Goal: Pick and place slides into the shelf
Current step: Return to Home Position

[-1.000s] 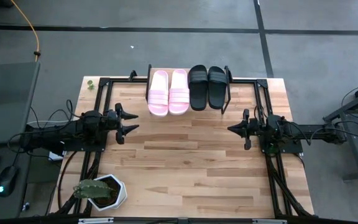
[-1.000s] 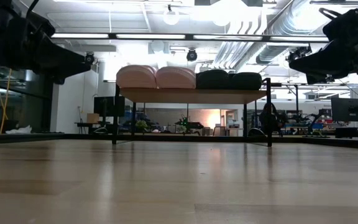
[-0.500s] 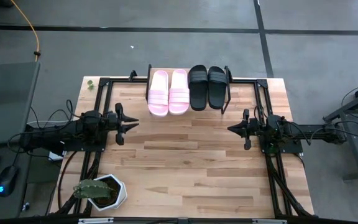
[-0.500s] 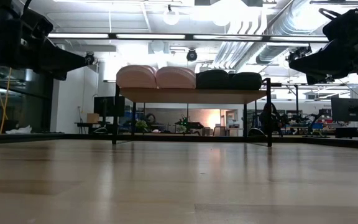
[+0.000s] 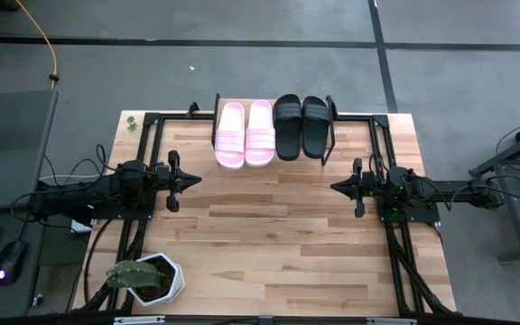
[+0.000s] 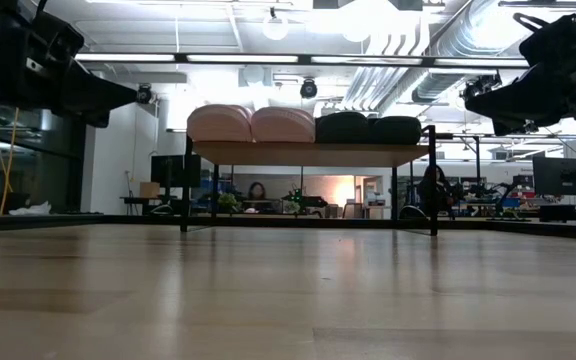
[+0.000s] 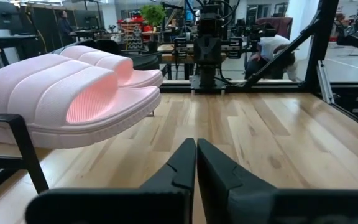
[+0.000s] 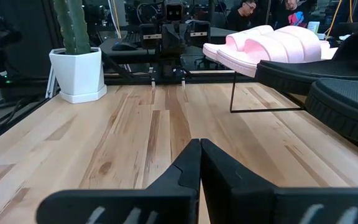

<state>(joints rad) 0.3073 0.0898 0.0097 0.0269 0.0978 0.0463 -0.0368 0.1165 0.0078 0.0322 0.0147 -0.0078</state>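
Two pale pink slides (image 5: 245, 133) and two black slides (image 5: 301, 125) lie side by side, soles down, on the shelf's top board (image 6: 308, 153) at the table's far edge. The shelf stands on thin black legs (image 6: 185, 185). My left gripper (image 5: 195, 180) hovers shut at the table's left side, nearer than the pink slides (image 7: 67, 93). At the right side my right gripper (image 5: 335, 186) hovers shut, nearer than the black slides (image 8: 340, 93). Neither has anything between its fingers.
A white pot with a cactus (image 5: 144, 277) stands at the table's near left corner. Black frame rails (image 5: 143, 153) run along the table's left, right and far sides. Bare wooden tabletop (image 5: 269, 235) spreads between the two arms.
My left gripper has shut its fingers on nothing, staying where it was.
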